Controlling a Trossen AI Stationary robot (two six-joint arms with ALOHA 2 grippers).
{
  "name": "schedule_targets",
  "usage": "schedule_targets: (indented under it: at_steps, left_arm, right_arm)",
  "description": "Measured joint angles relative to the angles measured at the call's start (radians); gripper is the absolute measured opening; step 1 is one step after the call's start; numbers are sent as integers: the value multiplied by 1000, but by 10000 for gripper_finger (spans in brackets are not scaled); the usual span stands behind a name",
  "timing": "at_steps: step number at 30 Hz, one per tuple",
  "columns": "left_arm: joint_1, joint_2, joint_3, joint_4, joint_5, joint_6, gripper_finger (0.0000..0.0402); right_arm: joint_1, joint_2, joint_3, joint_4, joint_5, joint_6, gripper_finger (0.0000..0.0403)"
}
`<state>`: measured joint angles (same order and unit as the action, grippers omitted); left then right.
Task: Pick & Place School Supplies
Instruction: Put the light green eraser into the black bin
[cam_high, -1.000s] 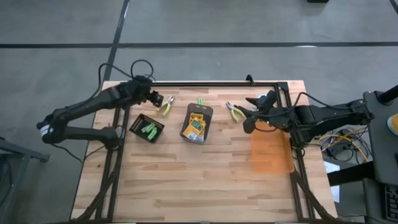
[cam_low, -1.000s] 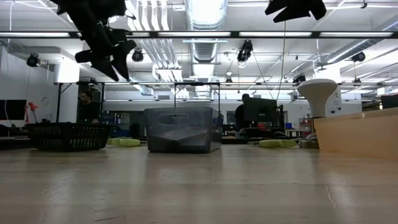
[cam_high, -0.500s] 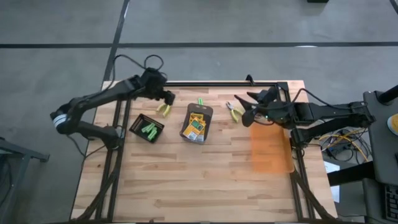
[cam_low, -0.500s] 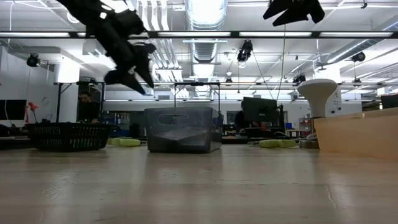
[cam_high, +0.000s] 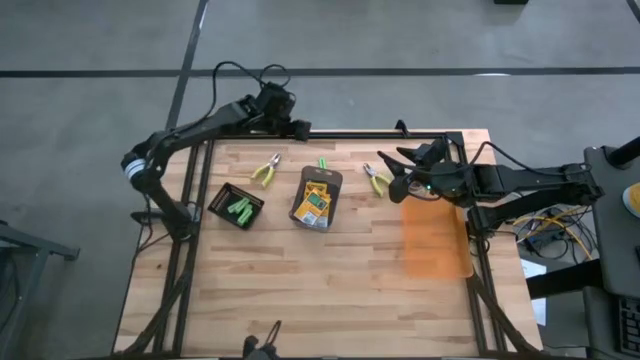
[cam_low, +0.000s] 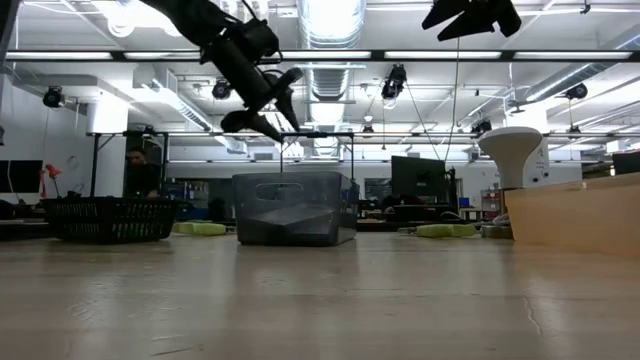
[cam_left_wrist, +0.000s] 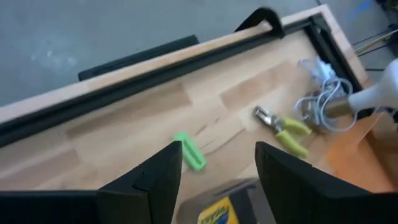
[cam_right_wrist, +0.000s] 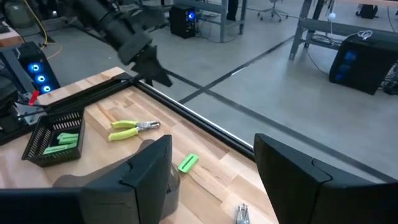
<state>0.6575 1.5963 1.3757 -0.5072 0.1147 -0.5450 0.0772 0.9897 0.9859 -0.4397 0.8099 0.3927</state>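
Left gripper (cam_high: 297, 127) swung beyond table's far edge, spread, empty | pliers (cam_high: 266, 171) lie apart

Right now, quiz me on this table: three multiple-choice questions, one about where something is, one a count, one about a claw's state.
1. Where are the green sticks collected?
A. In the small dark basket
B. On the orange sheet
C. Under the right arm

2. How many pliers lie on the table?
A. One
B. Two
C. Four

3. What is the left claw doing?
A. Gripping pliers
B. Gripping a crayon box
C. Open, holding nothing

Answers:
1 A, the high view shows them inside it.
2 B, one pair left of the crayon boxes, one pair right.
3 C, its wrist view shows nothing held between the fingers.
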Motion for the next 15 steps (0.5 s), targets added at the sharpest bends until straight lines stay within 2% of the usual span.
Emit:
schedule_targets:
  at_steps: [6,15]
  left_arm:
    - [0,41,69,1,0,-9,209]
    - [-1,43,63,33,-3,-168,209]
  right_arm:
    - [0,0,0,0,0,0,224]
    - [1,0,0,0,0,0,224]
